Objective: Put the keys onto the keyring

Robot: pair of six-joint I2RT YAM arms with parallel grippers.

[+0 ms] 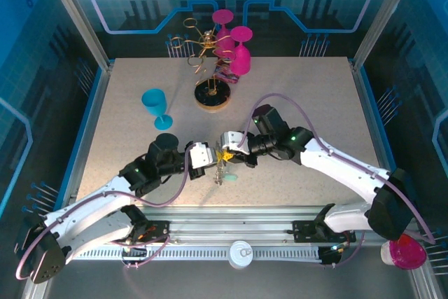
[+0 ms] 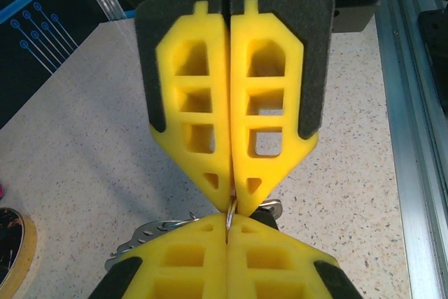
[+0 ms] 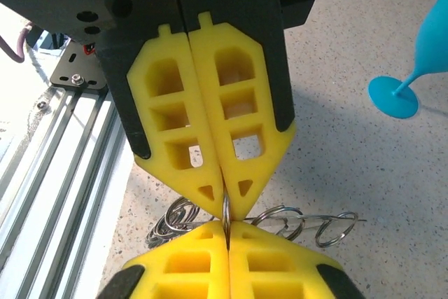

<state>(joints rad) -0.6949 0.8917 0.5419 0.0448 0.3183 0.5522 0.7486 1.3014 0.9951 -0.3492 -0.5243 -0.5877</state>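
My two grippers meet tip to tip high over the table near its front edge, the left gripper against the right gripper. Both are shut on one thin silver ring of the keyring, seen edge-on between the yellow fingertips. Several small split rings hang on a thin wire behind it. A toothed silver key blade sticks out to the left, under my left fingers. A small teal bit shows near the hanging silver pieces.
A teal goblet stands at the left. Further back is a gold wire rack on a wooden disc with pink goblets. An aluminium rail runs along the near edge.
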